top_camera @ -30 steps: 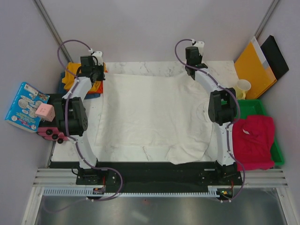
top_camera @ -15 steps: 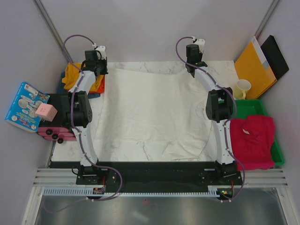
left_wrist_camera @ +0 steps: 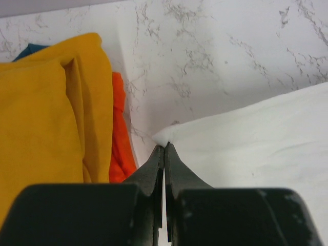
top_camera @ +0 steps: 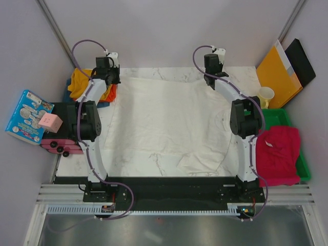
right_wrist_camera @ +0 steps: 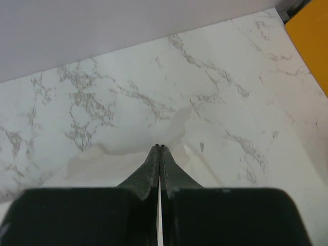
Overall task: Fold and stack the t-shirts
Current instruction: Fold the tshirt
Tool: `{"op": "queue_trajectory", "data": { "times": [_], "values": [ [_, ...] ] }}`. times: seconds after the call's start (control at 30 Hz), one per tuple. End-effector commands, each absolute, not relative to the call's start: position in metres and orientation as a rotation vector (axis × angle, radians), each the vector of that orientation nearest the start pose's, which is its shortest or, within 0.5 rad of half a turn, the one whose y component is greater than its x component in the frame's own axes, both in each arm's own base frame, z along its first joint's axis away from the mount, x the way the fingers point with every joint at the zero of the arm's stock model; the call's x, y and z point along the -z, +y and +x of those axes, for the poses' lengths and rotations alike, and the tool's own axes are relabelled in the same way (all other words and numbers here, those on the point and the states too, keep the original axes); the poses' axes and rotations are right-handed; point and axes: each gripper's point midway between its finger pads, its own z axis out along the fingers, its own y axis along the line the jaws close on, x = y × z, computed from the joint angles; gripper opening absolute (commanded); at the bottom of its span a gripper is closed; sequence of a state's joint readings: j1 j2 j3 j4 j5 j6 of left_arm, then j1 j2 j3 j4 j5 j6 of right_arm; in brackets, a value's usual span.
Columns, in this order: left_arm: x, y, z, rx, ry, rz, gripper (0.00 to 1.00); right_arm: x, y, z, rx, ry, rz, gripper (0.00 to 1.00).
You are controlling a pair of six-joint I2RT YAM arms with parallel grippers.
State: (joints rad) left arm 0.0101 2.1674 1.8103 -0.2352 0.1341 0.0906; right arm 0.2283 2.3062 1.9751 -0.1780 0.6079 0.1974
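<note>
Two claws are seen at the upper corners of the white t-shirt (top_camera: 164, 120), which lies spread over most of the marble bench (top_camera: 241, 74) in the middle of the top view. The left claw (left_wrist_camera: 164, 148) is pressed together on the shirt's upper-left corner, and the tip of the cloth is caught right at its fingertips in the left wrist view. The right claw (right_wrist_camera: 160, 148) is likewise closed, with thin white cloth pinched at its tips.

No writing can be read in any view. Print is carried by a colourful box (top_camera: 28, 115) at the left edge of the top view, but it is too small to make out.

Only the top view shows the crimson-pink t-shirt (top_camera: 277, 151), draped over a green tray (top_camera: 303, 166) at the lower right. An orange-yellow envelope (top_camera: 277, 66) and a pale cup (top_camera: 265, 95) are seen at the upper right.

The pile at the upper left is shown more closely in the left wrist view. The mustard yellow t-shirt (left_wrist_camera: 46, 123) lies on top, and a strip of the orange t-shirt (left_wrist_camera: 121, 154) is seen beside it, near the white corner. A sliver of the blue t-shirt (left_wrist_camera: 29, 50) shows at the upper left of that frame.
</note>
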Motion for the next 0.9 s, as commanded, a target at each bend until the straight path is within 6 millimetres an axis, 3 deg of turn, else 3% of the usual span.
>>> {"op": "queue_trajectory", "data": {
  "times": [0.0,0.17,0.3,0.57,0.73,0.87],
  "values": [
    [-0.191,-0.016,0.581,0.107,2.052,0.136,0.02,-0.204,0.069,0.589,0.258,1.854,0.422,0.00],
    [-0.222,-0.021,0.544,0.124,1.999,0.168,0.02,-0.199,0.078,0.534,0.232,1.855,0.447,0.00],
    [-0.226,-0.023,0.526,0.129,2.004,0.188,0.02,-0.187,0.085,0.507,0.210,1.881,0.456,0.00],
    [-0.180,-0.021,0.493,0.122,2.100,0.192,0.02,-0.135,0.076,0.461,0.237,1.975,0.498,0.00],
    [-0.148,-0.004,0.489,0.060,2.165,0.170,0.02,-0.112,0.063,0.437,0.287,2.002,0.537,0.00],
    [-0.134,0.014,0.495,0.016,2.190,0.138,0.02,-0.096,0.054,0.424,0.309,2.024,0.565,0.00]
  ]
}}
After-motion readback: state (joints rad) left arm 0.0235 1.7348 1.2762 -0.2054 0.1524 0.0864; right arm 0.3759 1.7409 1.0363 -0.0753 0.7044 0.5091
